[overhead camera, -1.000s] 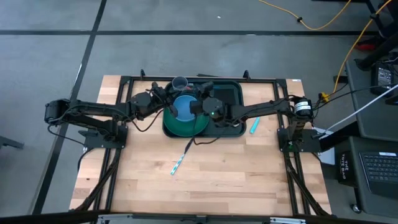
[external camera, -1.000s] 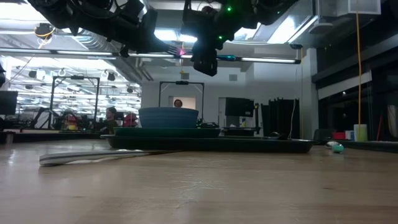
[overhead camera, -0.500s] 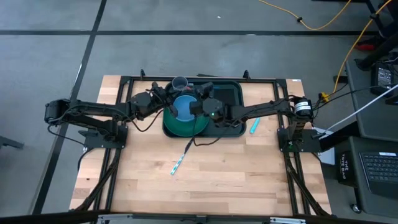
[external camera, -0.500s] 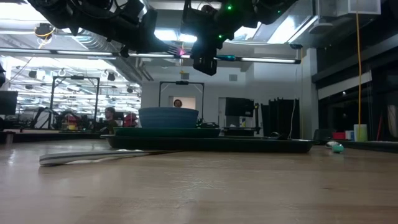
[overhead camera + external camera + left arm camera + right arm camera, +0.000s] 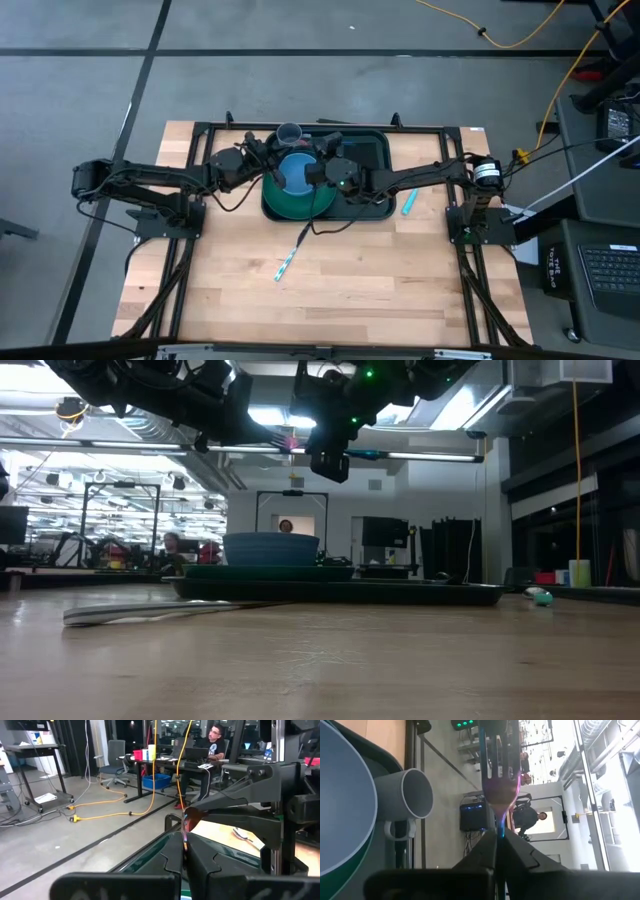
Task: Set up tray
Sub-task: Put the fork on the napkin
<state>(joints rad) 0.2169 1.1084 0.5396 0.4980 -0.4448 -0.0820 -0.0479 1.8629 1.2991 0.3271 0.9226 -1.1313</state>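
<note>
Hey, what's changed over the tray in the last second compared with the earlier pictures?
Only the right end effector's jaws moved. Both arms hang over the tray as before. The right end effector is shut on the fork by its handle, and the left end effector pinches its other end; the right one has just closed, while the left was already shut. The blue bowl and grey cup stayed put.

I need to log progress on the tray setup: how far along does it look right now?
Done: the green plate with the blue bowl on it sits on the tray, with a black napkin beside it and a grey mug at the tray's far edge.
In hand: the right gripper is shut on a fork; the left gripper is shut above the tray.
Left: placing the fork, plus a utensil on the table.
</note>
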